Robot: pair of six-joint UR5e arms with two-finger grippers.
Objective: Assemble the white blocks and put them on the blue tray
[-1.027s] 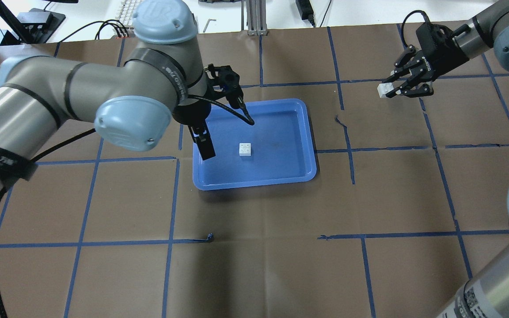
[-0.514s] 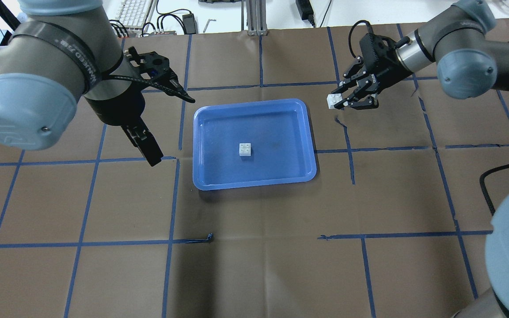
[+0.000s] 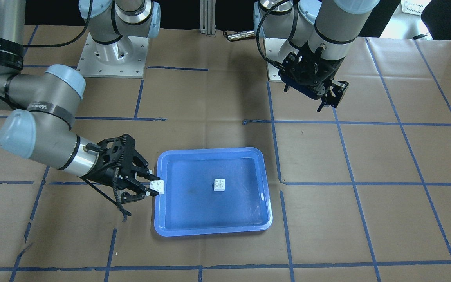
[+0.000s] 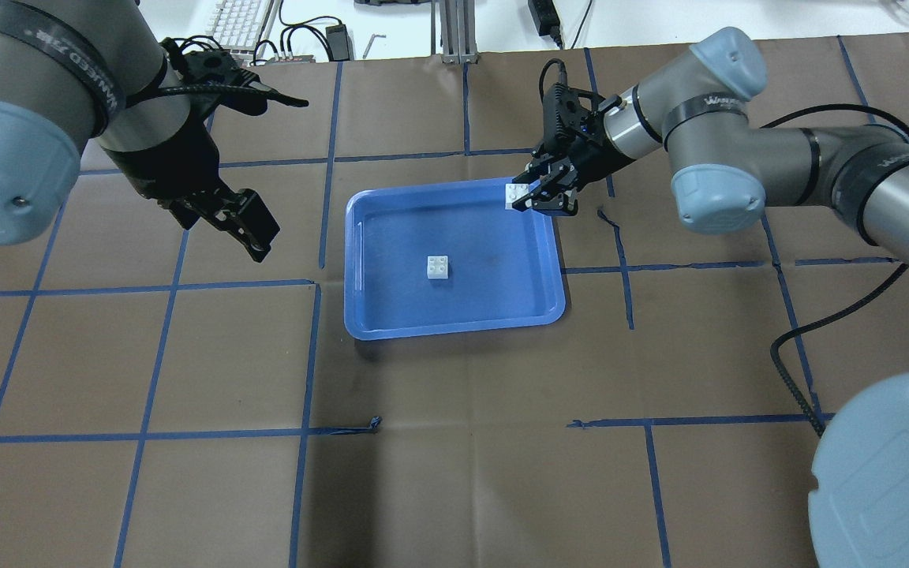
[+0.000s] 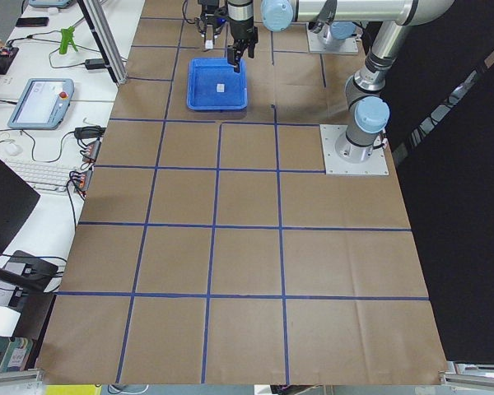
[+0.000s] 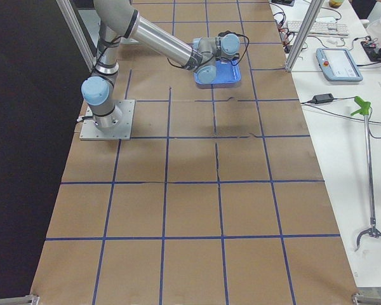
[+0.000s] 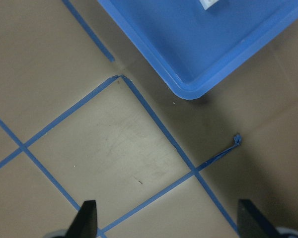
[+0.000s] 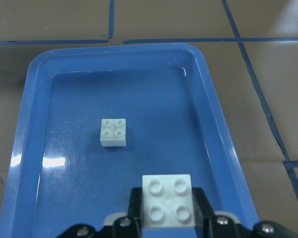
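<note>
1. Right gripper (image 4: 536,193): fingers clamped on the carried brick (image 4: 516,195), white, over the far right corner of the blue tray (image 4: 454,331).
2. Tray brick (image 4: 439,267): white, studs up, resting mid-tray. It lies left of and nearer than the carried brick. It is square, so has no long axis. The right arm is the nearer.
3. Left gripper (image 3: 329,98): fingers spread wide, empty, well left of the tray.
4. Change: half a second ago the right gripper hung outside the tray's right rim. The tray brick is unmoved.
</note>
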